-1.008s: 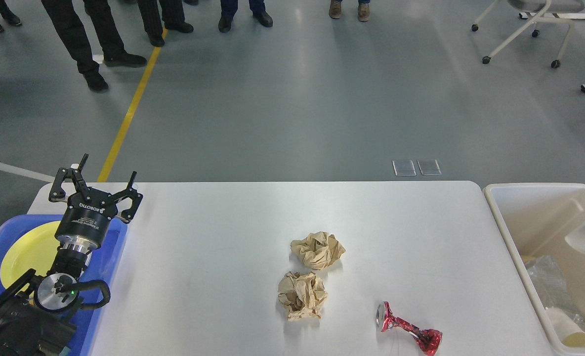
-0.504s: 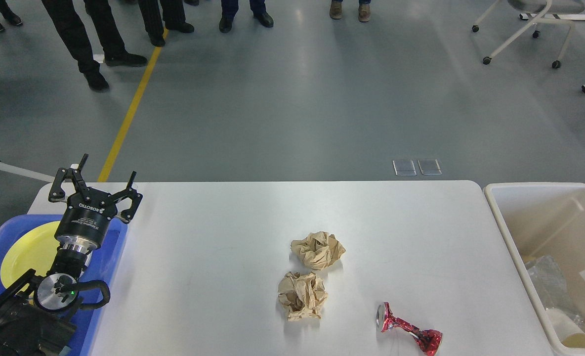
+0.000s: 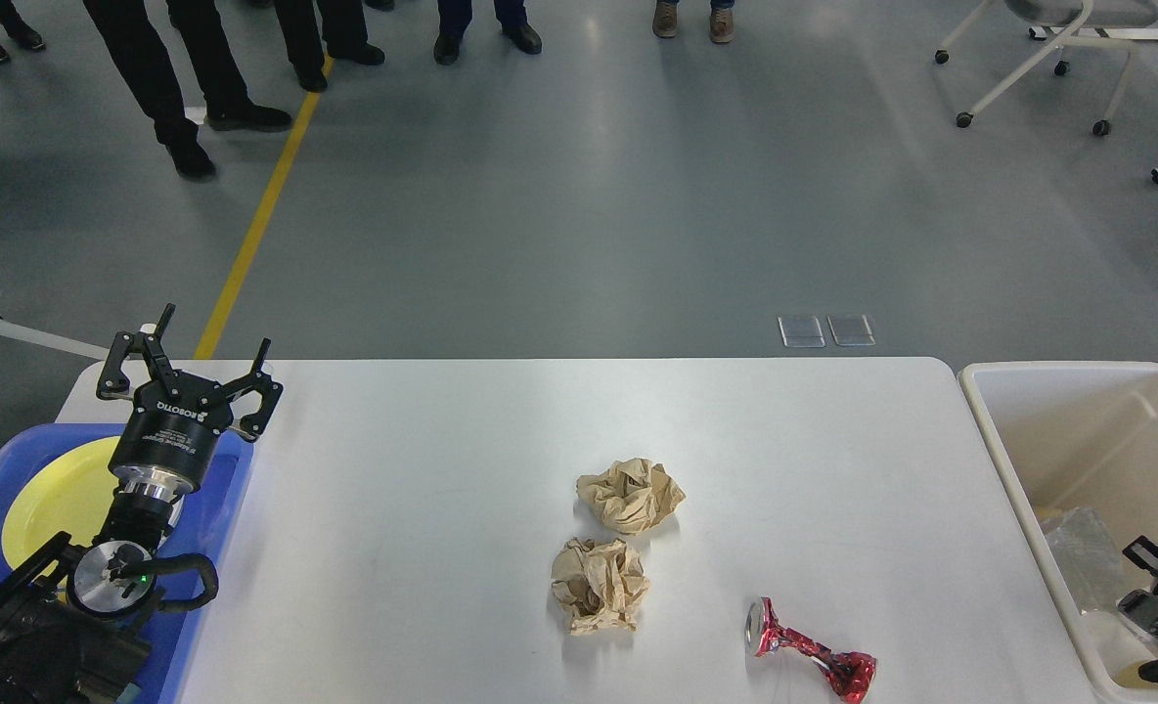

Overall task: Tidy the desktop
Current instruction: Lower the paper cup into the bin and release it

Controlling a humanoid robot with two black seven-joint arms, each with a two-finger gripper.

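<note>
Currently: right tool, state untellable, sitting low in bin; left tool gaping. Crushed can, nearest bin, wanting a waist grip.

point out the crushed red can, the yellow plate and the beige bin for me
crushed red can [image 3: 809,651], head view, on its twisted middle.
yellow plate [image 3: 56,499], head view, on its bare left part.
beige bin [image 3: 1068,370], head view, on its far rim.

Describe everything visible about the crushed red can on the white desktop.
The crushed red metal can lies on its side near the front right of the white desktop. Its middle is pinched and twisted thin, while both ends flare out; the left end shows a silvery round rim. The skin looks shiny and wrinkled, with pale print. Nothing but the desktop touches it; neither gripper is near.
</note>
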